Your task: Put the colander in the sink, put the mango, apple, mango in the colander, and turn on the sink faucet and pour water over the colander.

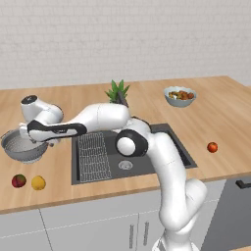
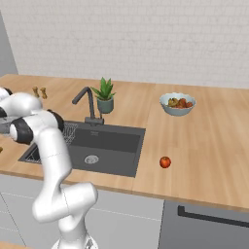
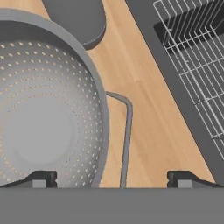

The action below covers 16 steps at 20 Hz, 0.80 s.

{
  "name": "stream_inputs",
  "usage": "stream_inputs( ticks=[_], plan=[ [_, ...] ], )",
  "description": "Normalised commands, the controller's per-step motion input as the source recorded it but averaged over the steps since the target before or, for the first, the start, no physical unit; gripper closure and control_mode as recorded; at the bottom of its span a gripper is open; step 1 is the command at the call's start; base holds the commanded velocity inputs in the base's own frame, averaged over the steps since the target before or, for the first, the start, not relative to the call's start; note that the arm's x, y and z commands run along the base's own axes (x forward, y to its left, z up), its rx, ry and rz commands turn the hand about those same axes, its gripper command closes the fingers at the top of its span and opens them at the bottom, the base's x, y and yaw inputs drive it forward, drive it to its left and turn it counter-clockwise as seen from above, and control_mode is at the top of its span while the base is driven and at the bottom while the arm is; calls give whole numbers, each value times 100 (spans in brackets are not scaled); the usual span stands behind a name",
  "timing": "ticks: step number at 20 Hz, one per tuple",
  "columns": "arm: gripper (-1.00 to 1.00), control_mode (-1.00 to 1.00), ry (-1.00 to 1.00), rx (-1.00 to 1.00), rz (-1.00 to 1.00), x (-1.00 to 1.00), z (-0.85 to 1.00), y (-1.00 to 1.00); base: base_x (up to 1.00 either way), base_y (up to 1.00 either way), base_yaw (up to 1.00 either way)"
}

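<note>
The grey perforated colander (image 1: 20, 146) stands on the wooden counter left of the sink (image 1: 147, 159). My gripper (image 1: 45, 142) hangs open just above its right rim. In the hand view the gripper (image 3: 113, 179) spans the colander (image 3: 43, 113) wall and its wire side handle (image 3: 126, 131), with one of its fingertips (image 3: 43, 178) over the bowl and the other over the counter. A red-green mango (image 1: 19, 181) and a yellow mango (image 1: 38, 183) lie near the counter's front left. The apple (image 1: 212, 147) lies right of the sink. The sink faucet (image 2: 87, 103) stands behind the sink (image 2: 104, 146).
A wire grid rack (image 1: 93, 156) covers the sink's left side. A potted plant (image 2: 104, 97) stands behind the sink and a pale bowl of fruit (image 1: 180, 96) further right. Two small shakers (image 2: 39, 91) stand at the back left.
</note>
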Motion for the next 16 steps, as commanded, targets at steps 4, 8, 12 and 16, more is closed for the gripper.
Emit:
stream_inputs(
  ticks=[4, 8, 12, 16],
  plan=[
    [-100, -100, 0, 1, 0, 12, -16, 15, 0, 0, 0],
    [-100, -100, 0, 0, 0, 14, -8, 16, 0, 0, 0],
    [-100, -100, 0, 0, 0, 17, -7, 15, 0, 0, 0],
    [-100, -100, 0, 1, 0, 17, -12, 12, 0, 0, 0]
  ],
)
